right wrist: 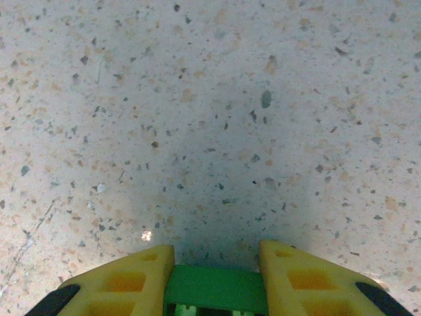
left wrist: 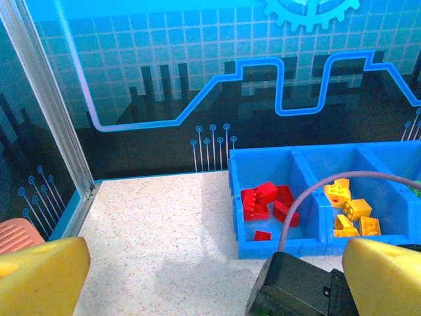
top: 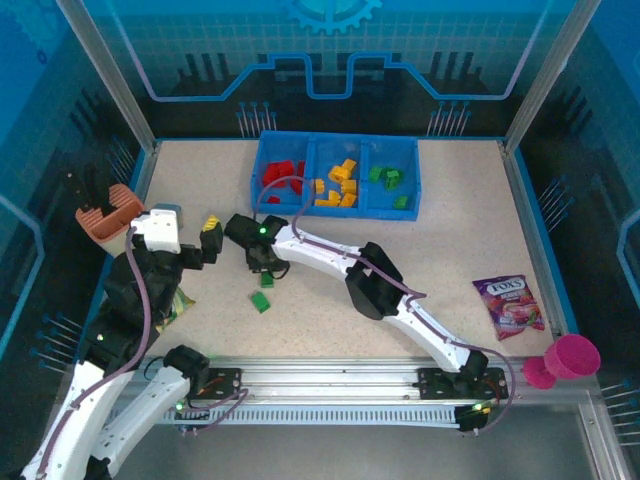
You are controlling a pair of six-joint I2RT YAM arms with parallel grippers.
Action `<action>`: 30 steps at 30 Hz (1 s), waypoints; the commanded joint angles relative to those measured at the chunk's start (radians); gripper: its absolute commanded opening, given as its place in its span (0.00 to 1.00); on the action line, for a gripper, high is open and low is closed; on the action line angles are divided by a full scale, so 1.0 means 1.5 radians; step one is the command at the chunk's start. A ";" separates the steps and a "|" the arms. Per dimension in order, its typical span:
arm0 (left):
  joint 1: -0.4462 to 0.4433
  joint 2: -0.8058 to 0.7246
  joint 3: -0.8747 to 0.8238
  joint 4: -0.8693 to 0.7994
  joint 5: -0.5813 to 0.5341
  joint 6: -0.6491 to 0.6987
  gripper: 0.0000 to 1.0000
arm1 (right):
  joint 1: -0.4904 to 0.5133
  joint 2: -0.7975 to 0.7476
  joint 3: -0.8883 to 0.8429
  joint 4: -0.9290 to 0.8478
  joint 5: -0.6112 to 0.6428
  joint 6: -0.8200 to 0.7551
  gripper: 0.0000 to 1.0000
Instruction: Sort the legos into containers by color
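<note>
R gripper (right wrist: 216, 270) is low over the table (right wrist: 197, 99), fingers clamped on a green lego (right wrist: 216, 289). L gripper (left wrist: 210, 283) has its fingers wide apart w/ nothing in them. The blue tray (top: 335, 138) at the back holds red legos (top: 282, 175) in its left box, yellow legos (top: 340, 185) in the mid box & green ones in the right; a loose green lego (top: 260, 301) lies on the table.

Right pincer (right wrist: 216, 263) over speckled tabletop (right wrist: 197, 118), green lego (right wrist: 216, 289) clamped between yellow fingers (right wrist: 125, 283) (bottom edge)
</note>
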 commanded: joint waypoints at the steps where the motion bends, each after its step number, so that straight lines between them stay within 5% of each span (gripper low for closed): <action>1: 0.000 0.011 0.006 0.013 -0.003 0.004 0.99 | 0.010 -0.003 -0.060 -0.023 -0.027 -0.054 0.28; 12: 0.001 0.056 0.027 0.015 -0.009 0.005 0.99 | -0.048 -0.203 -0.209 -0.012 0.045 -0.258 0.22; 21: 0.002 0.113 0.039 0.028 -0.006 0.007 0.99 | -0.236 -0.437 -0.416 0.121 0.153 -0.444 0.24; 30: 0.003 0.170 0.071 0.045 -0.011 0.023 0.99 | -0.390 -0.367 -0.366 0.279 0.134 -0.530 0.24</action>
